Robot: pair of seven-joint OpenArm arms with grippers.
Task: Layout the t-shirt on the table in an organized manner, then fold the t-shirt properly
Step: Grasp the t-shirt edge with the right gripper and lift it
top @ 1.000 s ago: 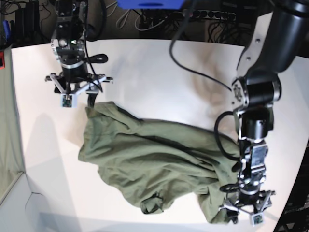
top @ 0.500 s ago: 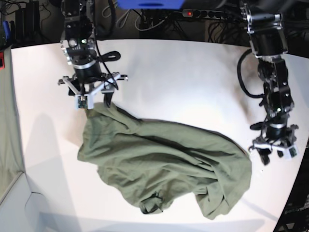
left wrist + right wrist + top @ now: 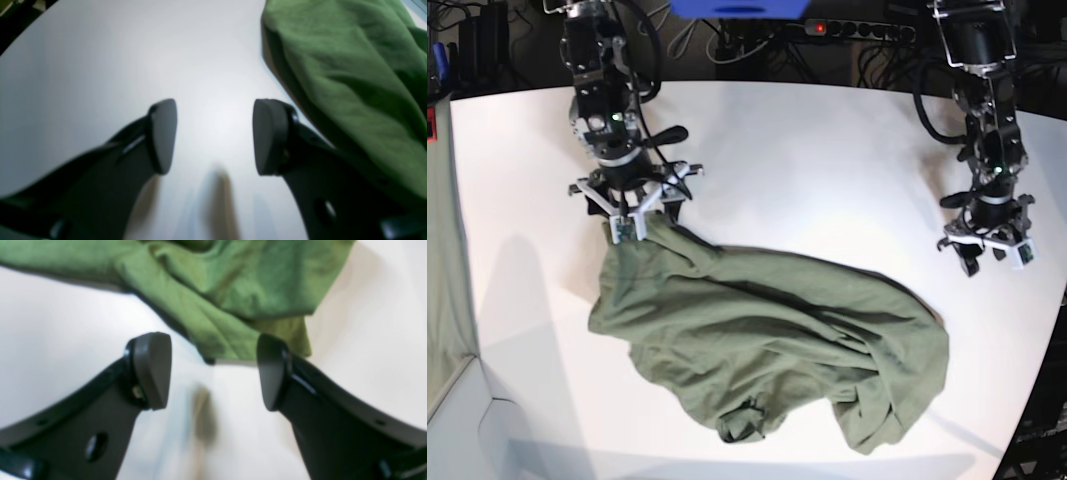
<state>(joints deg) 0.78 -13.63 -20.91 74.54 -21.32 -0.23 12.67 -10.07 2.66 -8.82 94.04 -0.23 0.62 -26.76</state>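
Note:
The olive-green t-shirt [image 3: 767, 340] lies crumpled on the white table [image 3: 807, 160], spread from the upper left to the lower right. My right gripper [image 3: 642, 222] hangs open right at the shirt's upper left corner. In the right wrist view the gripper [image 3: 213, 371] is open, and a shirt edge [image 3: 233, 290] lies just beyond its fingertips. My left gripper [image 3: 992, 262] is open and empty over bare table, to the right of the shirt. In the left wrist view the gripper [image 3: 213, 136] is open, with the shirt [image 3: 350, 66] off to its right.
A greenish-grey cloth strip [image 3: 442, 260] hangs at the left edge. Cables and a power strip [image 3: 857, 30] lie behind the table. The table's curved edge [image 3: 1047, 380] runs close to the left arm.
My left gripper has moved from the shirt's lower right corner up and away over bare table. My right gripper has shifted right and down onto the shirt's upper left corner.

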